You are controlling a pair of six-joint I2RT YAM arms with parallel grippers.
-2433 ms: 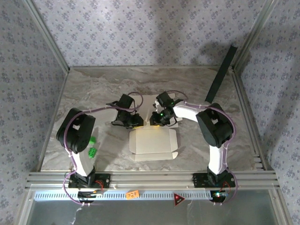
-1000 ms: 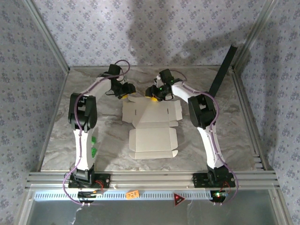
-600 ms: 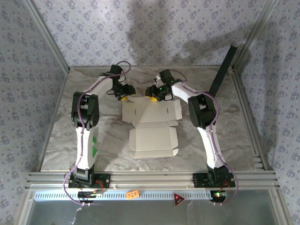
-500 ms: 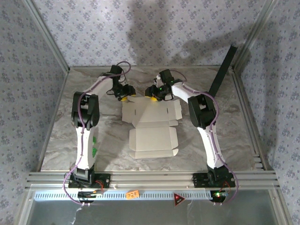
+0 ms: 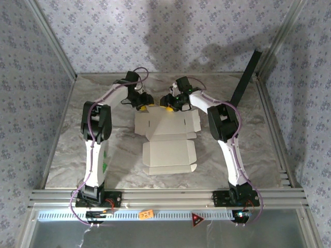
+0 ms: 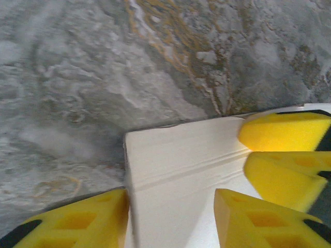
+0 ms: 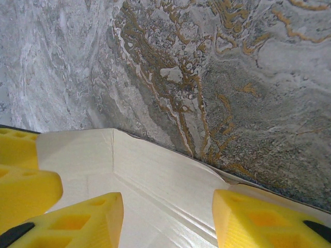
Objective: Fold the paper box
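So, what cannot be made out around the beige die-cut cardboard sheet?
- Left wrist view: fingertips of the left gripper are cut off by the bottom edge, so contact with the beige cardboard sheet is unclear.
- Right wrist view: same for the right gripper.
- Top view: the left arm mostly hides the small green blocks.

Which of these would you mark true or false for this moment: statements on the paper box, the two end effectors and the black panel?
1. The paper box lies opened out on the table, not yet folded shut. True.
2. Both end effectors work at the box's near edge. False: the left end effector and right end effector are at its far edge.
3. The black panel leans in the far right corner. True.
4. The right end effector's jaws are shut tight. False: they stand apart, with the box showing between them.
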